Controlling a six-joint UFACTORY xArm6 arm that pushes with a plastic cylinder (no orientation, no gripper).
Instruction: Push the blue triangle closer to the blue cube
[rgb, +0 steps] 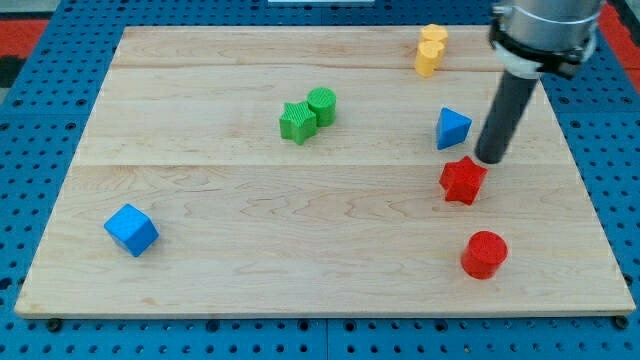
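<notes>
While blue triangle (452, 128) sits just left, my tip (490, 160) stands apart.

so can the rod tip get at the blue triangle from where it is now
Probably yes. My tip sits just to the view's right of the blue triangle, with bare board between them. The red star lies just below the tip, off that line, so a leftward push looks free.

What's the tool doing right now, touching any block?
My tip: no gripper, holding nothing; it sits just right of the blue triangle and just above the red star; contact cannot be told.
</notes>
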